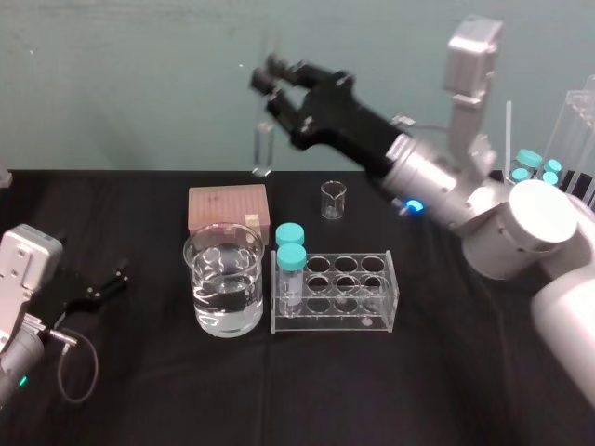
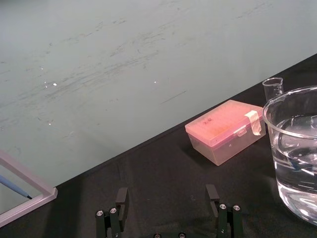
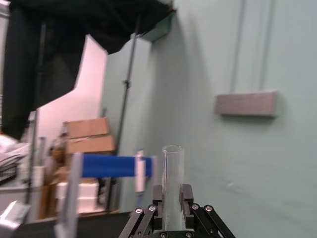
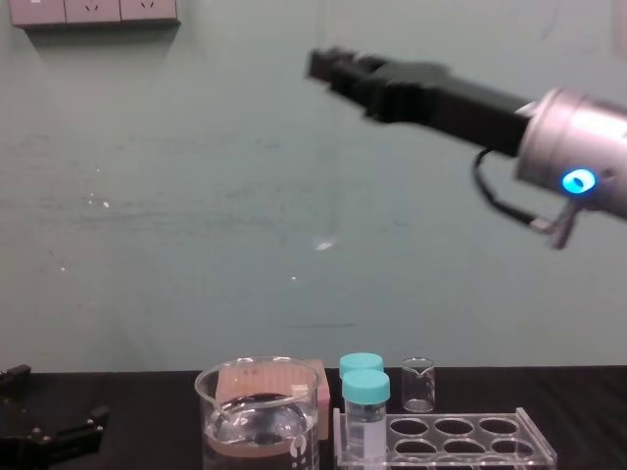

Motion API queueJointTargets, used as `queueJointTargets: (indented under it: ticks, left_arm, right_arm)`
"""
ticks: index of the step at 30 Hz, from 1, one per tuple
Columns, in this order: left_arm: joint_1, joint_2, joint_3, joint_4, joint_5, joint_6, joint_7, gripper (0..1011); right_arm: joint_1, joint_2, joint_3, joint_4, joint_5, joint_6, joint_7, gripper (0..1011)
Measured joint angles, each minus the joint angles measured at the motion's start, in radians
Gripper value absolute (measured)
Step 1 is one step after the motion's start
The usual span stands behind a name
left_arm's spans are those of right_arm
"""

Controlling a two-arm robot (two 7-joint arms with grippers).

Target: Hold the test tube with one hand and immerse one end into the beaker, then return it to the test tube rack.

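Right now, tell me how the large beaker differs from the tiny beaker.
The large beaker is far wider than the tiny beaker. The large beaker holds clear liquid; the tiny beaker looks empty. The large beaker stands left of the test tube rack, the tiny beaker behind it. Both are clear, upright.

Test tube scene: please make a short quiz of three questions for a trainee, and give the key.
1. True or false: the tube stands in the rack.
2. What stands in the rack? A) two teal-capped vials B) the tube C) nothing
3. Fill in: the ___ gripper is open, low over the table, to the left of the beaker.

Key:
1. False. The right gripper holds the tube high above the table.
2. A
3. The left gripper.
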Motion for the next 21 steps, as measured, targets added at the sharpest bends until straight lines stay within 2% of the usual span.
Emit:
queueJointTargets:
  ticks: [5,10,15,21]
  left_arm:
    - [0.0,0.0,0.0,0.0,0.0,0.0,0.0,1000]
    - [0.0,0.0,0.0,0.0,0.0,0.0,0.0,1000]
    - [0.0,0.0,0.0,0.0,0.0,0.0,0.0,1000]
    - [0.0,0.0,0.0,0.0,0.0,0.0,0.0,1000]
  right_arm:
    - [-0.058,0.058,0.065,-0.081,-0.03,-0.001,-0.096,235]
    - [-0.128,0.091,0.109,-0.131,-0.048,0.025,-0.159,235]
    - [-0.216,0.112,0.147,-0.171,-0.064,0.051,-0.212,235]
    - [-0.291,0.124,0.171,-0.188,-0.08,0.074,-0.237,235]
